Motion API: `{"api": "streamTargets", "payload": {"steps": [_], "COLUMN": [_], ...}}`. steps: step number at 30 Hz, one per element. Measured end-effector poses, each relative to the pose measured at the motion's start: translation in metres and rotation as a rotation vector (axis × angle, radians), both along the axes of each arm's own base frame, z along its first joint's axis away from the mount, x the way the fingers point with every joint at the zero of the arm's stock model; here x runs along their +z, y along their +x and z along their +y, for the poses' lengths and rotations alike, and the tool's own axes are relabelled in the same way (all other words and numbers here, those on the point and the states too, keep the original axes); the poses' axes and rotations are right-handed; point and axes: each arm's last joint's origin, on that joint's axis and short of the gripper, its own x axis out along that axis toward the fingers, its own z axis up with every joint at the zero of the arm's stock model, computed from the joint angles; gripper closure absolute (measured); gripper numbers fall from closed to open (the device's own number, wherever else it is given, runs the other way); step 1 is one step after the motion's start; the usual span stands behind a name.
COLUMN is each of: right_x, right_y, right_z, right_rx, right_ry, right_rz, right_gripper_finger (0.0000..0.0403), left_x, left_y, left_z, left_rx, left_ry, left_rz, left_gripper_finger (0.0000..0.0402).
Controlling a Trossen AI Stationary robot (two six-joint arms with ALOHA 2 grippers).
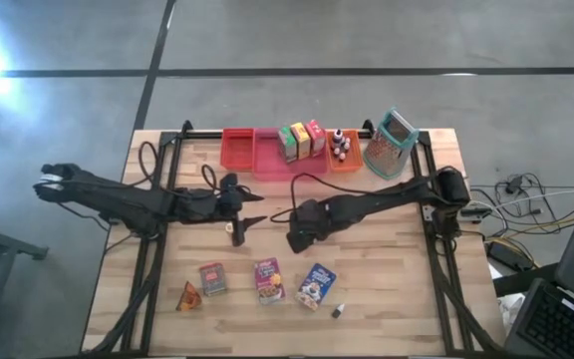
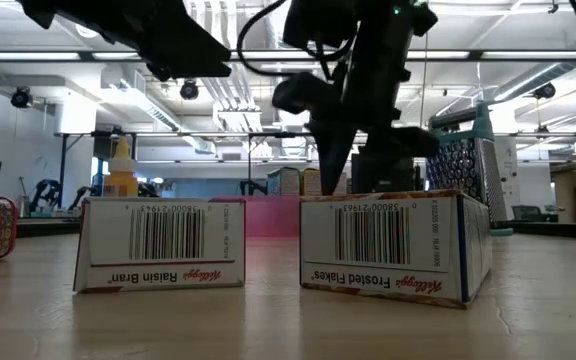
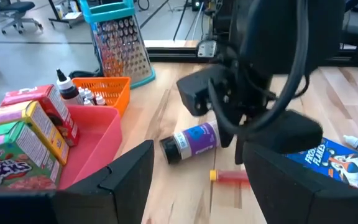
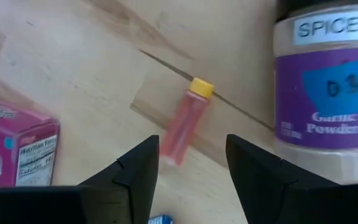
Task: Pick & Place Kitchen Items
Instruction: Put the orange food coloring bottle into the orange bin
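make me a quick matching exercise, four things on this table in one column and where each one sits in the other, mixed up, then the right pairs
Things:
1. purple-labelled garlic powder spice jar
2. teal-handled metal box grater
3. small dark-capped bottles
4. blue Frosted Flakes cereal box

Places:
A. in the orange plastic bin
B. near front edge, beside the purple cereal box
C. lying on its side mid-table
D. standing at the back right corner

Pairs: 1-C, 2-D, 3-A, 4-B

Purple-labelled spice jar, yellow-capped pink tube, blue cereal box, pink tray.
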Motion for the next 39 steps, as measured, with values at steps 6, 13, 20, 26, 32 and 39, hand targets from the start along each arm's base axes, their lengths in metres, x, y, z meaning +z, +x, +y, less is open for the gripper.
{"api": "streamTargets", "payload": {"steps": [6,13,20,26,32,39], "right_x": [-0.017,-0.034,-0.042,-0.042,-0.047,-0.048], "right_y": [0.015,0.034,0.035,0.034,0.034,0.033], "right_z": [0.002,-0.003,-0.006,-0.009,-0.009,-0.010], "right_rx": [-0.018,-0.009,-0.016,0.001,0.027,0.055], "right_ry": [0.007,-0.006,-0.013,-0.017,-0.027,-0.034], "right_rz": [0.029,0.080,0.137,0.147,0.165,0.174], "right_gripper_finger": [0.0244,0.0262,0.0258,0.0247,0.0285,0.0342], "left_x": [0.001,-0.002,-0.002,-0.002,-0.002,-0.002], "left_y": [-0.004,-0.007,-0.007,-0.007,-0.007,-0.007], "left_z": [0.000,0.001,0.001,0.001,0.001,0.001], "left_rx": [0.000,0.004,0.005,0.006,0.006,0.007], "left_ry": [-0.003,-0.014,-0.018,-0.020,-0.022,-0.022], "left_rz": [0.009,0.009,0.007,0.006,0.006,0.009], "left_gripper_finger": [0.0149,0.0149,0.0149,0.0149,0.0149,0.0149]}}
